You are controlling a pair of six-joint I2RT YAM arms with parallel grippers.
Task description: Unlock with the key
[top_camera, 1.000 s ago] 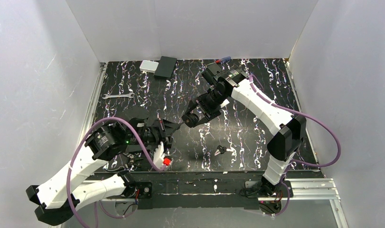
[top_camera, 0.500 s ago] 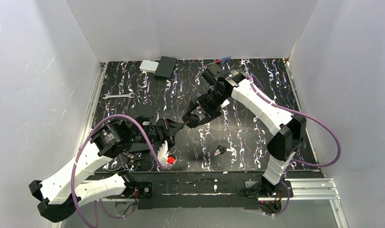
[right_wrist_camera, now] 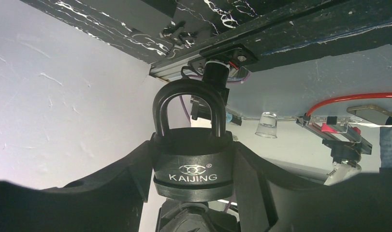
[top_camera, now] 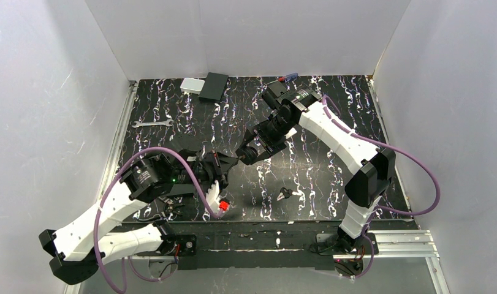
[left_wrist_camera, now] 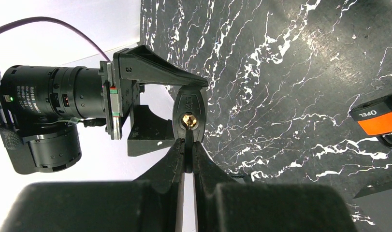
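The left tool (left_wrist_camera: 187, 143) is pinched almost shut on a thin dark sliver, seemingly the key (left_wrist_camera: 188, 159) edge-on. It now stands nearer the worktop's middle than a second ago, so the key reaches the brass keyhole (left_wrist_camera: 188, 119) of the padlock (right_wrist_camera: 192, 162). The right tool (top_camera: 244, 154), unmoved, clamps the padlock's body. The shackle (right_wrist_camera: 189, 104) is closed, and whether the blade is in, I cannot tell. Insertion looks imminent. A second small key (top_camera: 284, 194) lies near the front edge.

Black padlock (right_wrist_camera: 192, 166) marked KAIJING sits clamped between the two fingers of right gripper (right_wrist_camera: 192, 176). Shackle (right_wrist_camera: 189, 99) closed, pointing away from the palm.
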